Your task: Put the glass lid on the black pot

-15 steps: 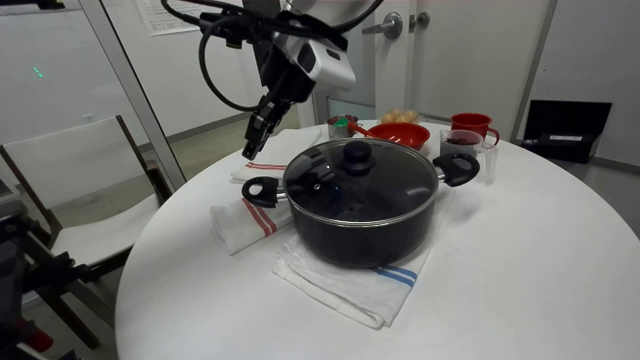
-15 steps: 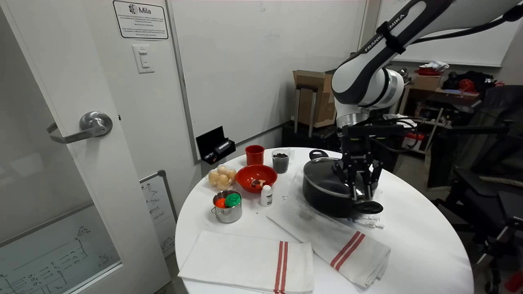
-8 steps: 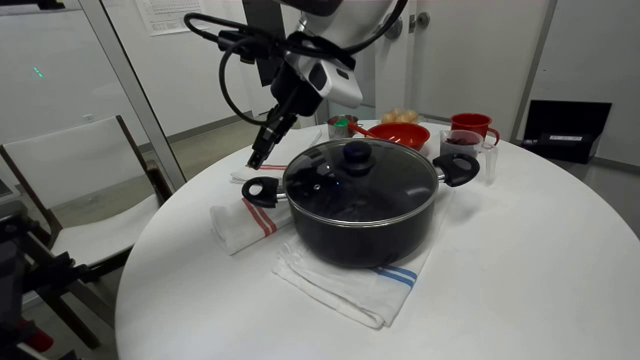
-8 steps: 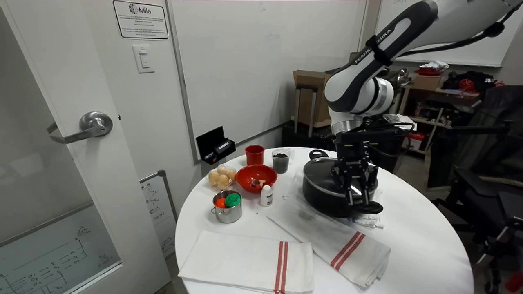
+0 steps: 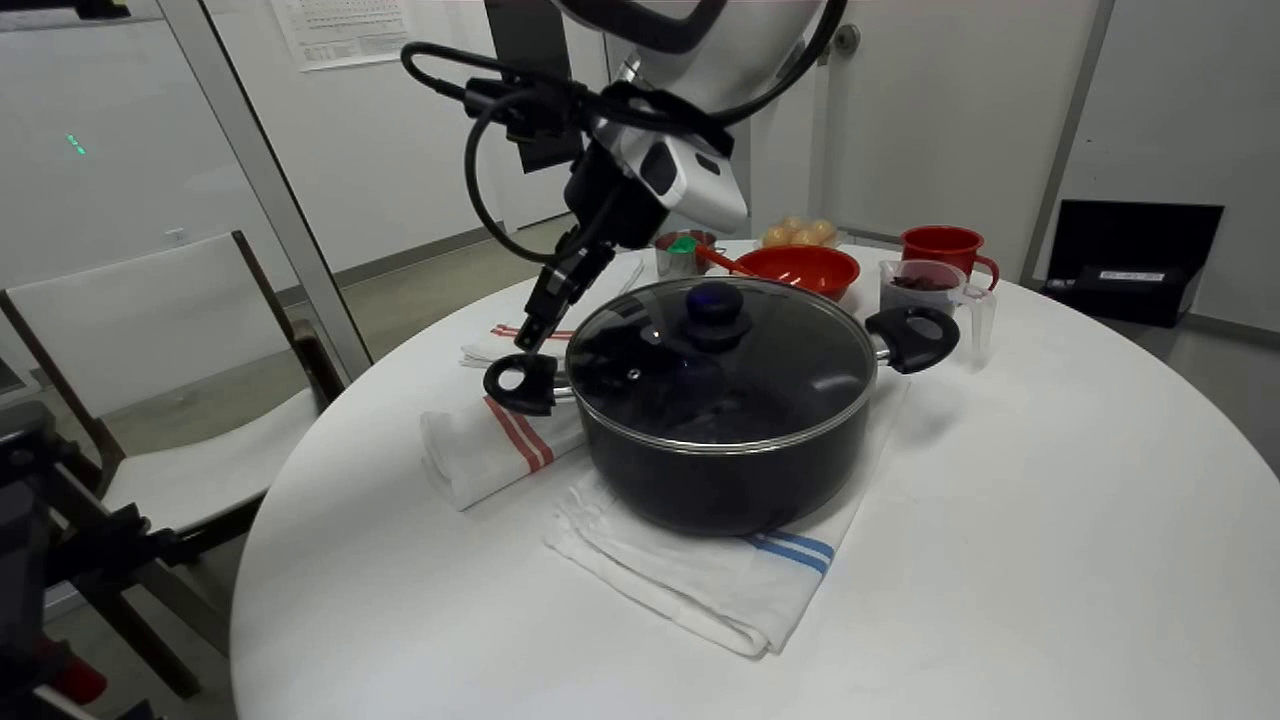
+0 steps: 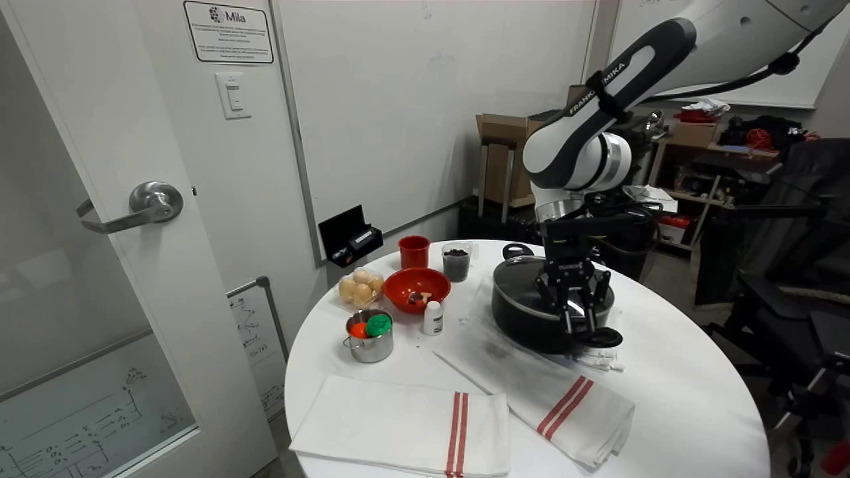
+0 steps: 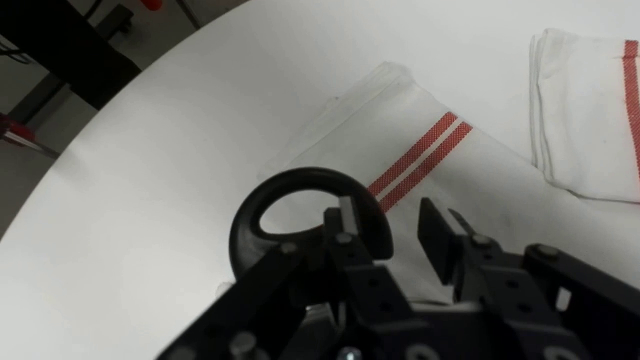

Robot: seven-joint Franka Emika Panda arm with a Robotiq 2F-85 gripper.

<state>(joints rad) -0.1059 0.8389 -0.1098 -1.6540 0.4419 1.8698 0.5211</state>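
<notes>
While the glass lid sits on the black pot, its black knob upward in an exterior view, the fingers stand parted close to one of the pot's two side handles, a gap between them. In the wrist view one finger overlaps that handle's loop, though whether it touches cannot be told. The pot stands on a white towel with blue stripes on the table, and a folded towel with red stripes lies just beside it.
</notes>
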